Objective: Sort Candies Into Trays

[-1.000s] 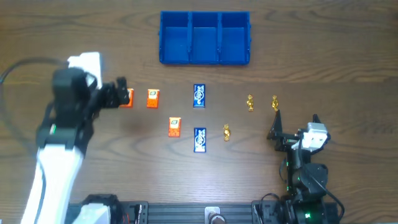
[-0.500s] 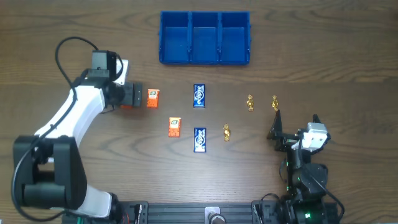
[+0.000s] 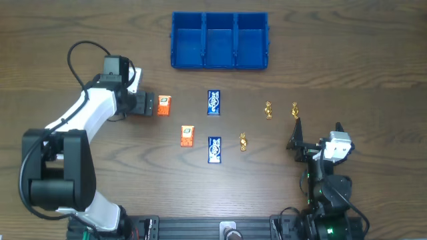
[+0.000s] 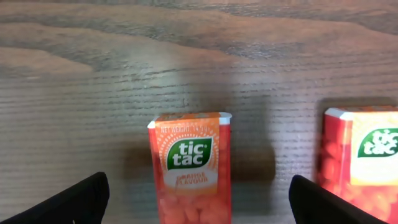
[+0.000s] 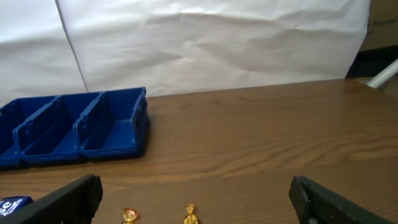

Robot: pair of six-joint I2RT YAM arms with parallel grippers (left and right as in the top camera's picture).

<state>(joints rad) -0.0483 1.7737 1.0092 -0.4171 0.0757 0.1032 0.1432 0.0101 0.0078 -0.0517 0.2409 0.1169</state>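
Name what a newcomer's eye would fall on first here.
First, the blue tray with three empty compartments, far side, centre. Then the left gripper, open, with an orange box lined up between its fingers and a second orange box just beside it.

Orange mint box (image 4: 364, 158) partly off-frame

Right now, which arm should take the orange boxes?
Left: the left gripper is open with an orange box between its fingers, while the right gripper sits near its base by the gold candies.
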